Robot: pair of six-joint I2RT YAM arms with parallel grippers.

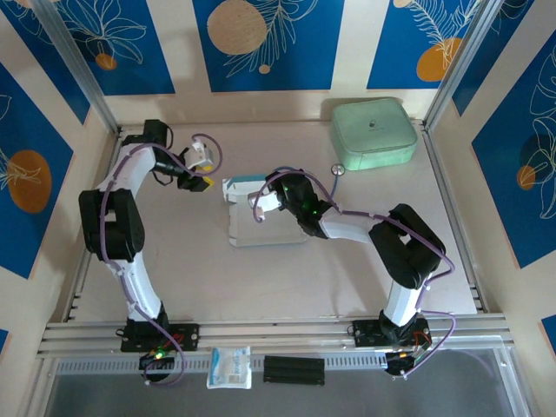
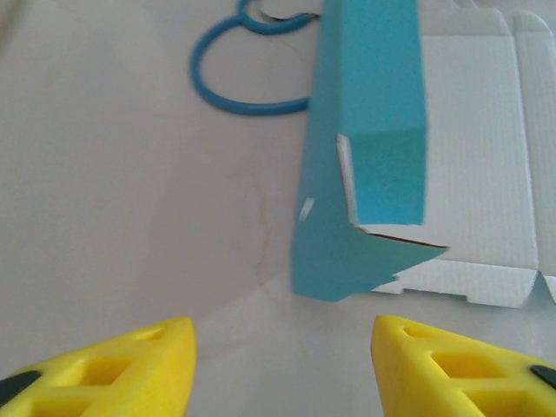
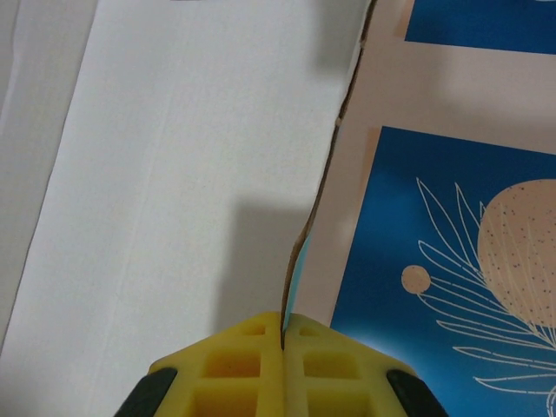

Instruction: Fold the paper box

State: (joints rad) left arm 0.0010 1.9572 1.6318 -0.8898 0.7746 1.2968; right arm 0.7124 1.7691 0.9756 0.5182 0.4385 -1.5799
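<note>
paper box (image 1: 265,228), part-folded, mid-table.
grey-white panel lying flat, light-blue flap (image 2: 369,113) raised along its back side. right gripper (image 3: 283,334) clenched on a thin card edge. left gripper (image 2: 282,360) released, fingers spread, near the blue flap, apart from it. mint-green case (image 1: 373,133) at the far right of the table (image 1: 174,261), well apart.

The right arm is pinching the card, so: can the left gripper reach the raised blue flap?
Probably yes: the left gripper is open, and only table surface lies between it and the paper box's flap.
</note>
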